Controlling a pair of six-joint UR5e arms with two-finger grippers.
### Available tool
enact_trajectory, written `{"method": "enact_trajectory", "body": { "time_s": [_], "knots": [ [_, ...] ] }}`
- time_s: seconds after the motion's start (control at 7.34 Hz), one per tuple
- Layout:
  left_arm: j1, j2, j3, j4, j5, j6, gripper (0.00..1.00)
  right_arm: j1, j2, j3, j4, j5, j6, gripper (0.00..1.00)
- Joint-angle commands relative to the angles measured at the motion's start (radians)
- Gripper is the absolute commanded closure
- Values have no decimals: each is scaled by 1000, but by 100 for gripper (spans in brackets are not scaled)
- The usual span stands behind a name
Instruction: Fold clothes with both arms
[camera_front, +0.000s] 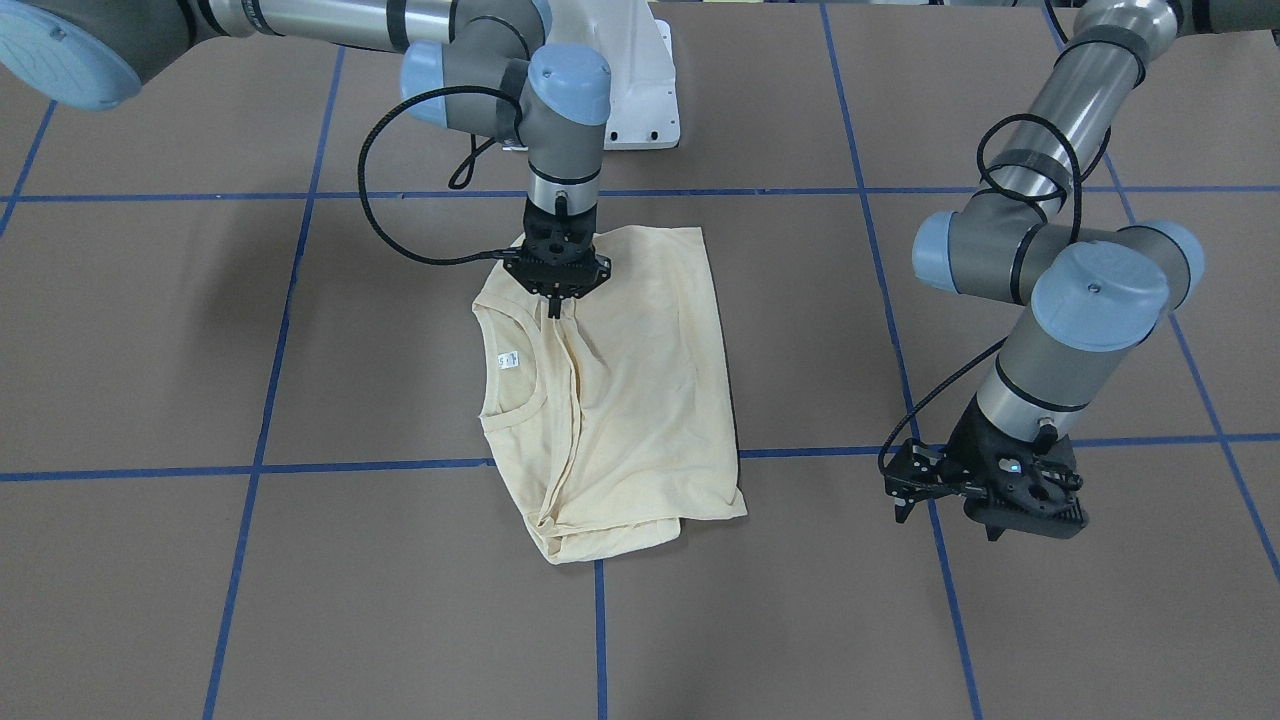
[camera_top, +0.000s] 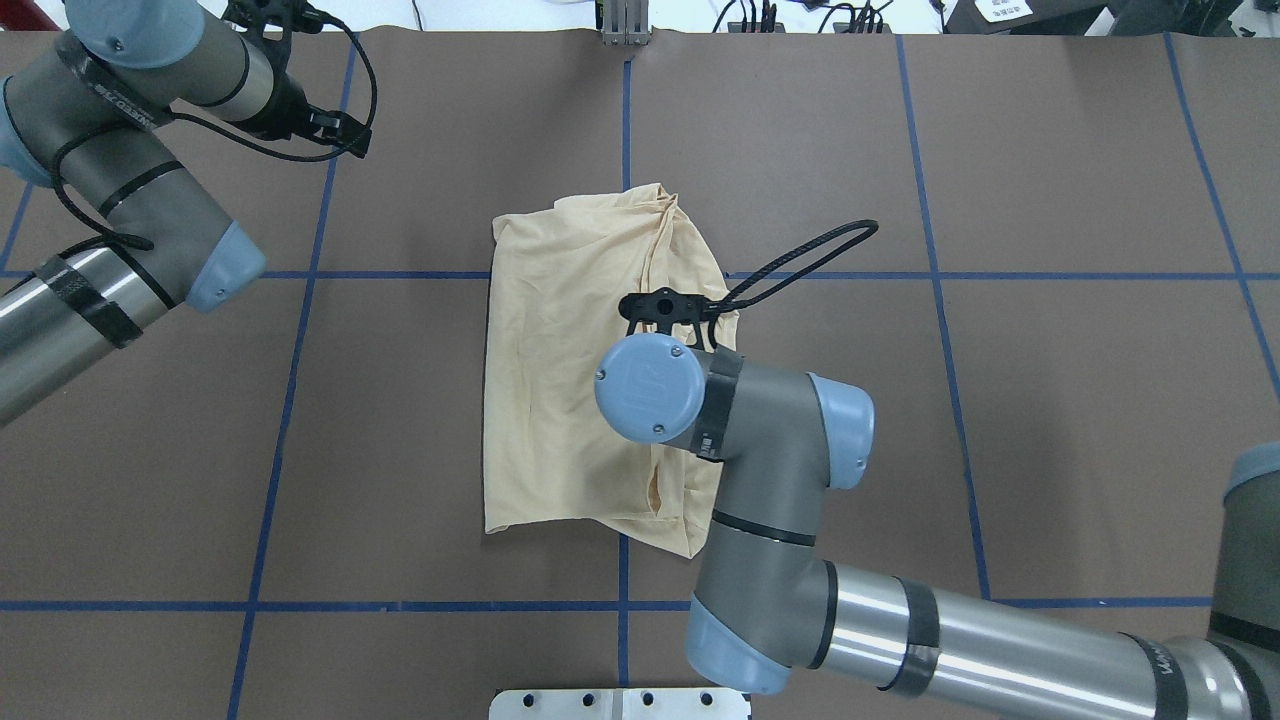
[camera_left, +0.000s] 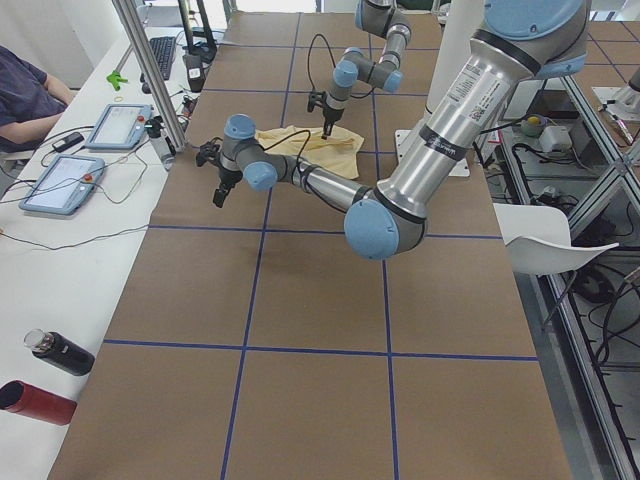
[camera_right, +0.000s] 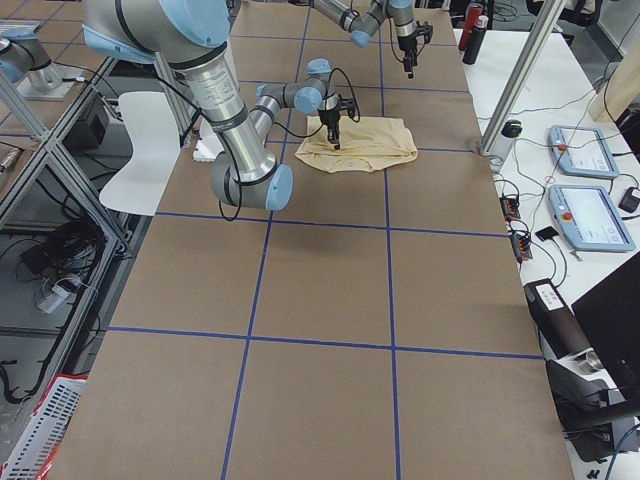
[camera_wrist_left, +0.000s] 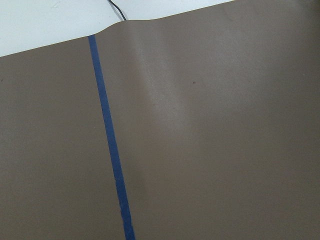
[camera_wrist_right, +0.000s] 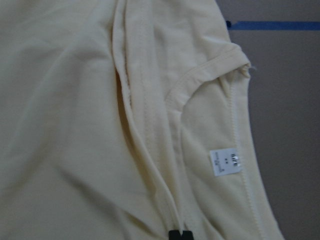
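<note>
Centrally on the brown table (camera_front: 1000, 120), a folded cream T-shirt (camera_front: 640, 400), neck label (camera_front: 509, 360) facing up. From the front and its own wrist camera: right gripper (camera_front: 555, 308) clenched on a raised fold beside the collar, fingertips hidden overhead under the wrist. Off aside: left gripper (camera_front: 948, 525) spread apart above bare table, blue tape (camera_wrist_left: 110, 145) alone in its wrist view.

The near right arm (camera_right: 230, 118) reaches over the brown desk (camera_right: 320, 295). Its right gripper (camera_right: 331, 138) points straight down onto the robot-side edge of the cream T-shirt (camera_right: 368, 148), which lies flat beside a blue tape line (camera_right: 388, 260). Beyond it, the far left arm's (camera_right: 352, 18) left gripper (camera_right: 408, 55) hangs over bare desk, well apart from the cloth.
</note>
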Motion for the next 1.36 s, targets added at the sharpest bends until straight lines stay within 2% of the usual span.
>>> {"method": "enact_trajectory", "body": {
  "time_s": [0.0,0.27,0.41,0.82,0.95,1.09,1.23],
  "knots": [
    [0,2,-9,0,0,-2,0,28,-135,112,6,0,-104,100],
    [2,21,-32,1,0,-2,0,24,-178,126,10,-6,-107,100],
    [2,21,-33,3,0,-2,0,13,-180,121,10,-14,-103,1],
    [2,21,-47,9,-9,-2,0,36,-136,126,13,-6,-94,0],
    [3,32,-82,14,-67,-20,0,51,-131,139,18,31,-89,0],
    [23,88,-172,14,-96,-86,0,65,-137,161,47,70,-87,0],
    [91,165,-294,14,-119,-170,0,70,-144,182,53,87,-81,0]
  ]
}}
